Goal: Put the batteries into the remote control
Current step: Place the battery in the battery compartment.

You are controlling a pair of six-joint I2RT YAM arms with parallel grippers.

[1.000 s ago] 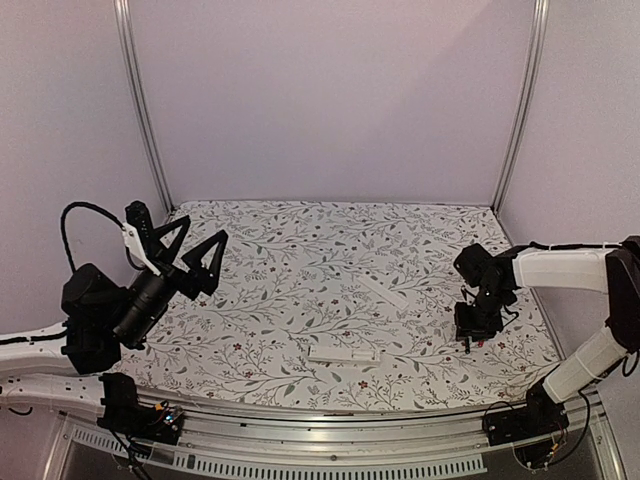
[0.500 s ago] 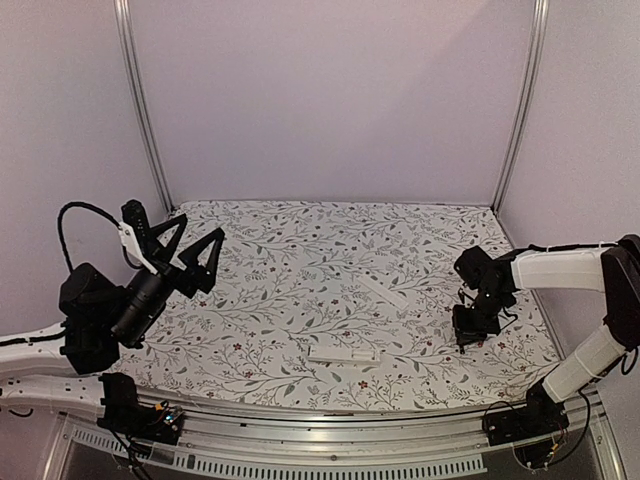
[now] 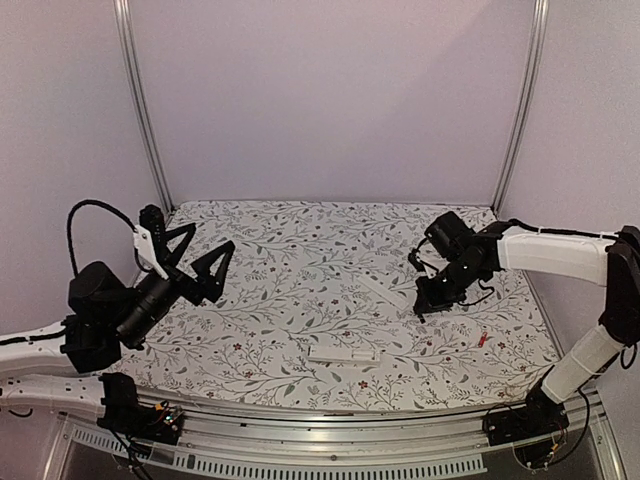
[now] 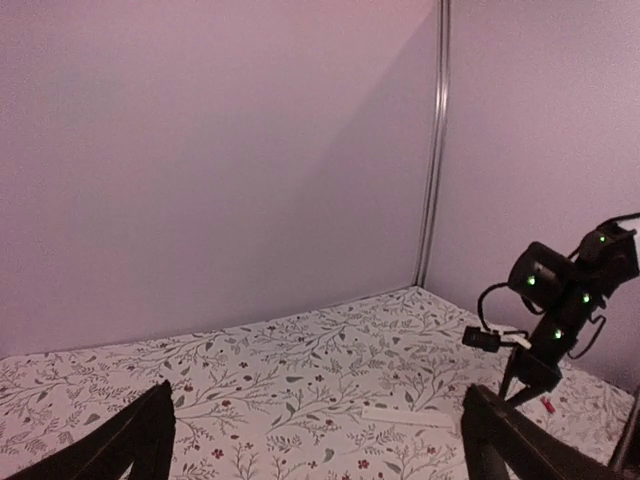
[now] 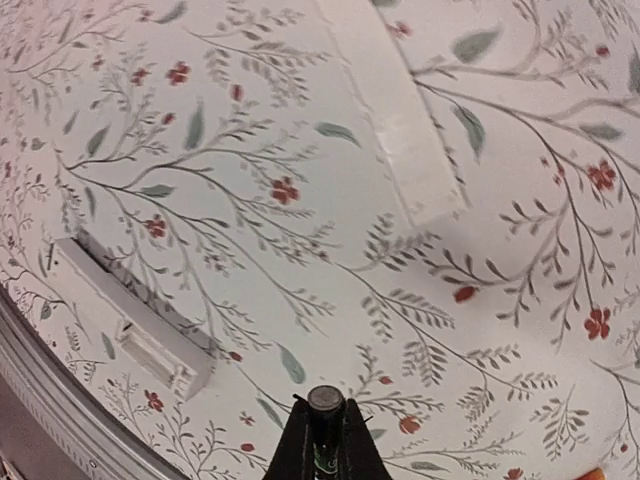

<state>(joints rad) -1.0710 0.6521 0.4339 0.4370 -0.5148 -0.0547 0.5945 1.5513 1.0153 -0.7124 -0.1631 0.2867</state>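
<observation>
— Where is the remote?
— The remote lies by the near edge of the table, about the middle. The cover strip lies farther off to the right, apart from it.
— And the right gripper?
— The right gripper hangs just right of the strip, fingers pressed on what is likely the black battery; only a small dark round end shows.
— The other one?
— The red battery lies on the table, near right, apart from the arm.
— The left gripper?
— The left gripper is aloft at the left, fingers spread wide.
</observation>
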